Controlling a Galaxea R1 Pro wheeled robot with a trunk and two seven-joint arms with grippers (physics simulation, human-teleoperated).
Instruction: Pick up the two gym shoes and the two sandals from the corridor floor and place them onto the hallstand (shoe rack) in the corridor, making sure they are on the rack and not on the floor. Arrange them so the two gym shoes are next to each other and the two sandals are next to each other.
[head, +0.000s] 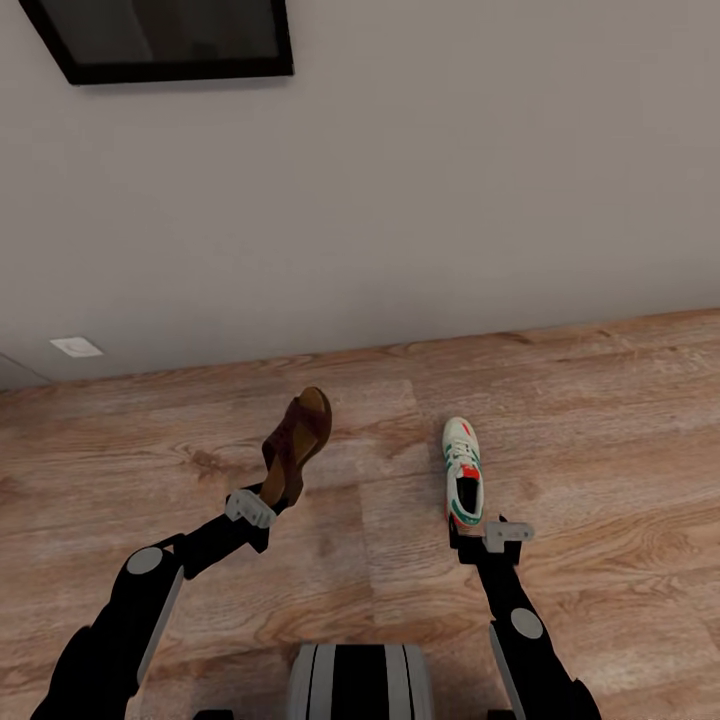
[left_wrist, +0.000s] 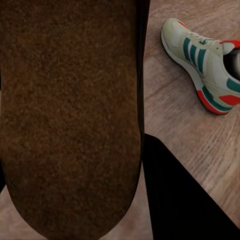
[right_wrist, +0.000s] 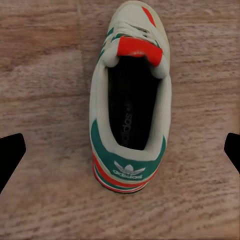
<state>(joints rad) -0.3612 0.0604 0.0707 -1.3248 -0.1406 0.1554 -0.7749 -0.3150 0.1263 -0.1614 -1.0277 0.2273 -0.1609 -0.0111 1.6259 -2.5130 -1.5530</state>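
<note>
Left jaws (head: 262, 503) around sandal (head: 297, 446)

- Brown sandal (head: 297, 448), darker strap, mottled speckled brown sole in the left wrist view (left_wrist: 70, 115).
- Cream-white gym shoe (head: 462, 482) at 3 o'clock of the sandal: green side stripes, red-orange tongue patch, green heel panel with a white trefoil mark, red and green bands along the sole edge, black lining inside (right_wrist: 131, 100).
- Light brown wood-grain corridor floor (head: 600, 430), darker knots and streaks.
- Pale grey-white wall (head: 420, 170), plain.
- Black frame (head: 170, 40) at 11 o'clock, dark grey pane.
- White wall plate (head: 76, 347) at 9 o'clock.
- Black arms, grey round joints, light grey gripper mounts: left gripper (head: 262, 500), right gripper (head: 480, 528).
</note>
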